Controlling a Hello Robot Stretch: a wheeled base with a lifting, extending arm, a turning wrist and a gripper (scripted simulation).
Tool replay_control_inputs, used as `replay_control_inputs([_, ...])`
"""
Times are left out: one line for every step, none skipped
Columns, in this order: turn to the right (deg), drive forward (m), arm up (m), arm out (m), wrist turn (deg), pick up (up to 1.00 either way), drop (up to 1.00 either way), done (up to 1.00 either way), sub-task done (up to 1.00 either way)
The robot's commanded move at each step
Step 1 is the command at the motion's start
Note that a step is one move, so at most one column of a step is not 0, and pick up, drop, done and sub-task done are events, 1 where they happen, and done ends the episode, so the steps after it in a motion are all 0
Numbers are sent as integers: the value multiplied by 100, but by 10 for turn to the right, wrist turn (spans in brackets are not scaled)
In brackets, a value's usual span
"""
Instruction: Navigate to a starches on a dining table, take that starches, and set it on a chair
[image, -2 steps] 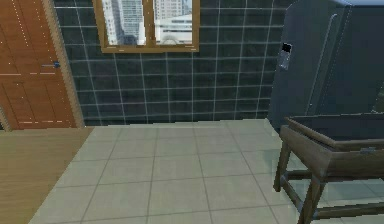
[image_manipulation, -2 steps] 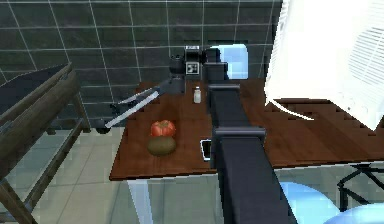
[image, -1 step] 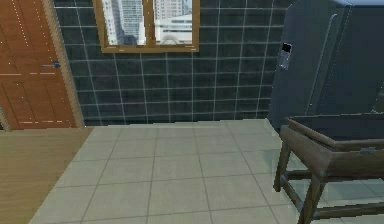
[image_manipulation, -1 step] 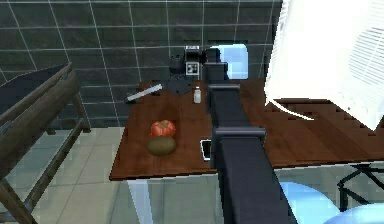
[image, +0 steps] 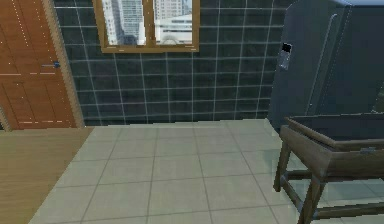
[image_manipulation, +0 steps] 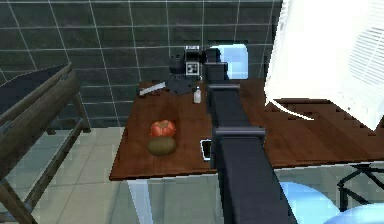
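Brown wood makes the top of the dining table (image_manipulation: 300, 135). The robot stands at the table's near side, so I think the driving part is done and the taking part is in hand.

The starches looks to be the brown-green lump (image_manipulation: 162, 146) close to the table's near edge. A red round thing (image_manipulation: 162, 128) lies just beside it, a bit farther in on the table. The arm (image_manipulation: 235, 150) reaches across the table top. The gripper (image_manipulation: 186, 72) is out by the table's far edge, well apart from the lump.

I cannot tell if the pincer is open or closed. I cannot tell if it holds anything either, as it is dark against a dark wall and a small white bottle (image_manipulation: 197, 95) stands on the table near it.

Next, I think the arm needs to pull in toward the table's near edge. The robot also needs to line the gripper up with the lump and not with the red thing.

Some things are hard to make out. The lump is only a blob, so calling it a potato is a guess. A grey flat thing (image_manipulation: 152, 89) near the table's far edge may be a knife. A pale blue round shape (image_manipulation: 310, 200) at the table's near side is cut off and may be a chair seat.
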Motion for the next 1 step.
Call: replay_control_inputs([0,0,-26,0,0,0,0,0,0])
